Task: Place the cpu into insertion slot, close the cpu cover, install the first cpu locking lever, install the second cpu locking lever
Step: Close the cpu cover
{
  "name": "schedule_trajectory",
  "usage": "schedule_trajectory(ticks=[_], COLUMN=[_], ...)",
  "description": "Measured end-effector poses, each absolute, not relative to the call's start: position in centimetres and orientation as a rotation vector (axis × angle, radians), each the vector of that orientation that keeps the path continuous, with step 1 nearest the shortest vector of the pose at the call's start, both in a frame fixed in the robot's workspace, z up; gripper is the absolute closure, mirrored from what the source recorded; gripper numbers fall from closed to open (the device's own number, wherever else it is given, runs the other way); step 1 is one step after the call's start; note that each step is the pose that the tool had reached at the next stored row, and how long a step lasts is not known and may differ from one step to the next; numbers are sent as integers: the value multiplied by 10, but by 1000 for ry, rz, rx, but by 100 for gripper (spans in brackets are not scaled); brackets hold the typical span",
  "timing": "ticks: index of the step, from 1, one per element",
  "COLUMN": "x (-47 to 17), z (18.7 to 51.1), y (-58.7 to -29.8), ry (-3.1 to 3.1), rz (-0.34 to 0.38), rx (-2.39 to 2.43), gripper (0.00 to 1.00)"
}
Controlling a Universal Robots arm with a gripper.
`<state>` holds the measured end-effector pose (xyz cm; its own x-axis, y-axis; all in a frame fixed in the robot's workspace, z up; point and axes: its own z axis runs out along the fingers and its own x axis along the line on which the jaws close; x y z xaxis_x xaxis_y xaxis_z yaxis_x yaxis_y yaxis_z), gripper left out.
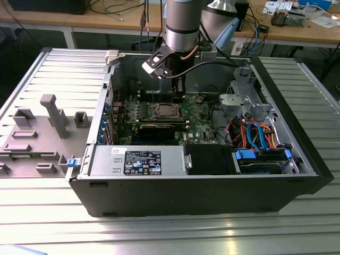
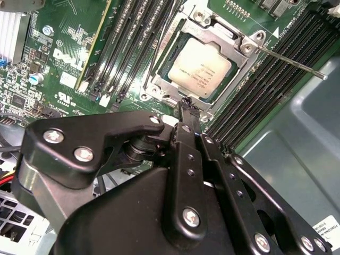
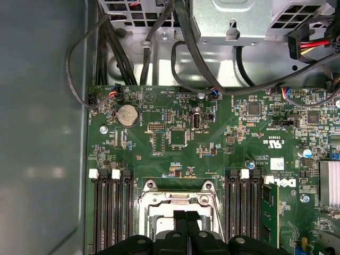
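Fingers (image 2: 186,122) clenched on nothing, we hover at one o'clock of the cpu cover (image 1: 156,111) in the exterior view; a sideways slip could miss the unlatched locking lever (image 2: 292,62).

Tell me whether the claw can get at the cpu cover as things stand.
Probably yes. In the second wrist view the claw hangs right at the edge of the cpu cover, which lies flat around the cpu, with nothing between them; the memory slots alongside sit low.
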<state>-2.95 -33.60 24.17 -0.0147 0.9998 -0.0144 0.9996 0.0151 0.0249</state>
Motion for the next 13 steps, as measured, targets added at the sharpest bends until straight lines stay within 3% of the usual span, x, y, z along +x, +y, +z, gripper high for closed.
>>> schedule_trajectory(ticks=[13], x=[-34], z=[237], y=[-339], ry=[2216], rz=[17], rx=[2182], gripper=[89])
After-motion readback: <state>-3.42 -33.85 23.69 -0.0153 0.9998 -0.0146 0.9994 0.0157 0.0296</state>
